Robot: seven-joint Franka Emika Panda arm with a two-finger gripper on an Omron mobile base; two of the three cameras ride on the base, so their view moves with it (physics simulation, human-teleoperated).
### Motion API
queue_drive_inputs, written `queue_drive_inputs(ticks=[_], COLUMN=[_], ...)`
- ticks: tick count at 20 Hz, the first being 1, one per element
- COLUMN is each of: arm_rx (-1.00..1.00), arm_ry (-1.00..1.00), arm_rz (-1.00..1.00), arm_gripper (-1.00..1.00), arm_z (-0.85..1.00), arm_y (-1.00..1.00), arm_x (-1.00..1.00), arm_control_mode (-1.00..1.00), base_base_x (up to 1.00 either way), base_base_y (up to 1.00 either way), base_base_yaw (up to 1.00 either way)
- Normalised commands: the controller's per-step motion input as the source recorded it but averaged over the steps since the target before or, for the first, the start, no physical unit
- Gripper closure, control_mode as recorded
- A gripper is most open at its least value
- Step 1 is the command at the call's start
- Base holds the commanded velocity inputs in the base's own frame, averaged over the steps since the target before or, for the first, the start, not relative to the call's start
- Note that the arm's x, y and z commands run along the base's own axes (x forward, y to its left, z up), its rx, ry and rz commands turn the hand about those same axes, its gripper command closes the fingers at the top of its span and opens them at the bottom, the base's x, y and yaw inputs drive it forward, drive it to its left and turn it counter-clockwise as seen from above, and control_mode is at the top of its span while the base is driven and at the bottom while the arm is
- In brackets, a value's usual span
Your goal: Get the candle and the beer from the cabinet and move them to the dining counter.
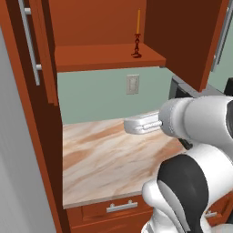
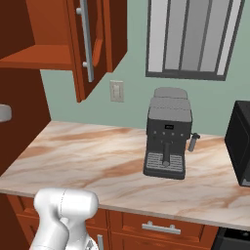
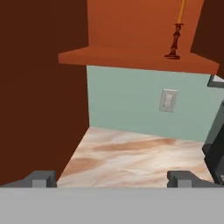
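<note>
The cabinet [image 1: 109, 57] stands open above the countertop. On its lower shelf [image 3: 131, 59] stands the candle [image 1: 138, 36], a thin orange stick on a dark red-brown holder, near the shelf's right end. In the hand view the candle [image 3: 176, 39] is up and to the right of my gripper [image 3: 111, 179]. The gripper is open, its fingertips [image 3: 41, 179] wide apart with nothing between them, well below and in front of the shelf. The beer is hidden or out of view. The dining counter is out of view.
A marbled countertop [image 1: 104, 159] lies under the cabinet, with drawers [image 1: 120, 207] below it. A coffee machine [image 2: 166, 141] and a dark appliance [image 2: 241, 141] stand on its right part. The open cabinet doors [image 2: 93, 39] with long bar handles [image 1: 29, 41] jut out. A wall outlet [image 3: 168, 100] is on the green wall.
</note>
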Motion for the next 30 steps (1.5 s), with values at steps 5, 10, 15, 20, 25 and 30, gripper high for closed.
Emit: queue_drive_inputs(ticks=[5,10,15,20,25,30], arm_rx=[0.0,0.0,0.0,0.03,0.11,0.1], arm_ry=[-0.16,-0.22,-0.26,-0.21,-0.12,0.0], arm_rz=[0.0,0.0,-0.06,-0.11,-0.09,-0.03], arm_gripper=[-1.0,-1.0,-1.0,-1.0,-1.0,-1.0], arm_z=[0.08,-0.01,0.0,0.09,0.22,0.29], arm_y=[-0.52,-0.17,0.0,-0.01,-0.03,-0.12], arm_x=[0.0,0.02,0.2,0.31,0.41,0.47], arm_control_mode=[-1.0,-1.0,-1.0,-1.0,-1.0,-1.0], base_base_x=[0.0,0.0,0.0,0.0,0.0,0.0], base_base_y=[0.0,0.0,0.0,0.0,0.0,0.0], base_base_yaw=[0.0,0.0,0.0,0.0,0.0,0.0])
